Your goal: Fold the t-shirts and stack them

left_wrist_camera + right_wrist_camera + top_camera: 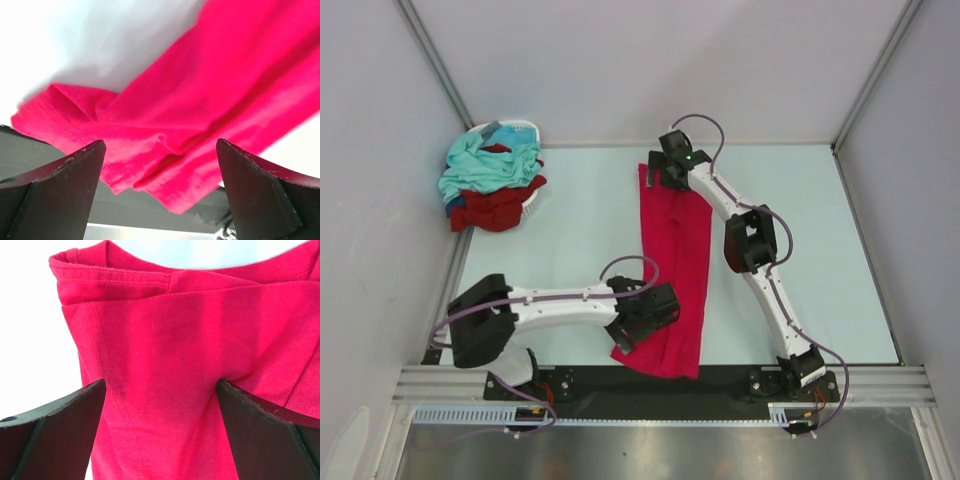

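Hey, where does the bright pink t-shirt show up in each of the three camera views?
Top external: the pink t-shirt lies mid-table as a long folded strip, running from the far side to the near edge.
Left wrist: one end fills the centre and upper right, its hem overlapping the dark strip below.
Right wrist: it fills nearly the whole frame, with a stitched edge at the top.
Shared landmark: the pale tabletop showing on the left of the shirt.

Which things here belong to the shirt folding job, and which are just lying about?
Job: crimson-pink t-shirt, a long strip on the table; teal t-shirt and maroon t-shirt, heaped together at the far left.
Lying about: white basket, under that heap.
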Controlling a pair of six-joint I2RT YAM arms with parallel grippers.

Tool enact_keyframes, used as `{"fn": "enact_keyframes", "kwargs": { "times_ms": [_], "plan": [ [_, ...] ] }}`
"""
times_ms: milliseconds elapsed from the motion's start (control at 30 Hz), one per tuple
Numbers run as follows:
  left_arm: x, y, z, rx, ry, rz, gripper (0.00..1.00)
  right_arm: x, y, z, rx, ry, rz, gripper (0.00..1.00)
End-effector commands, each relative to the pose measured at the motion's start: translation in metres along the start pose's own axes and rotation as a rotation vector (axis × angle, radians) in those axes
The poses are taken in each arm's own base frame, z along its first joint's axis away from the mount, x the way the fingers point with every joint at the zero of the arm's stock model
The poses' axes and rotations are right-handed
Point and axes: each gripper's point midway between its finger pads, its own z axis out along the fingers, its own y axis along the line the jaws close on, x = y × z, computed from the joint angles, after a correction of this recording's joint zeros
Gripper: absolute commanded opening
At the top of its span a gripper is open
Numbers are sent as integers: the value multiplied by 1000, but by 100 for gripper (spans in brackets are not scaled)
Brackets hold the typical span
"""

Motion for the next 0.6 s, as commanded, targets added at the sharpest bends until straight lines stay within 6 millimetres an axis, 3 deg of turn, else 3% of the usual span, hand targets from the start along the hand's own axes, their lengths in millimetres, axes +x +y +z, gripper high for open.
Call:
{"fn": "enact_keyframes", "kwargs": {
  "times_ms": [0, 133, 167, 267, 300, 333, 400, 433, 500, 533, 567],
  "plan": [
    [-45, -13, -34, 137, -134, 29, 100, 16, -6, 46, -67, 11, 65, 100],
    [-83, -23, -54, 238, -230, 85, 100, -8, 31, 41, -202, -65, 81, 100],
    [-90, -21, -58, 254, -253, 166, 99, -12, 38, 39, -227, -77, 72, 100],
    [-114, -18, -64, 277, -307, 276, 100, -40, 56, 14, -313, -136, 59, 100],
    [-117, -17, -64, 285, -307, 303, 99, -67, 58, -11, -339, -185, 67, 100],
    [-117, -25, -64, 334, -304, 332, 100, -82, 60, -28, -362, -212, 71, 100],
    [-118, -12, -57, 326, -280, 394, 99, -121, 57, -70, -397, -288, 87, 100],
    [-117, -17, -58, 371, -286, 439, 98, -150, 63, -119, -445, -348, 90, 100],
    [-112, -11, -51, 375, -264, 458, 98, -166, 60, -163, -469, -377, 107, 100],
    [-109, -20, -56, 434, -268, 494, 97, -177, 59, -207, -488, -412, 101, 100],
    [-105, -21, -52, 454, -254, 514, 96, -174, 57, -220, -479, -409, 99, 100]
  ]
}}
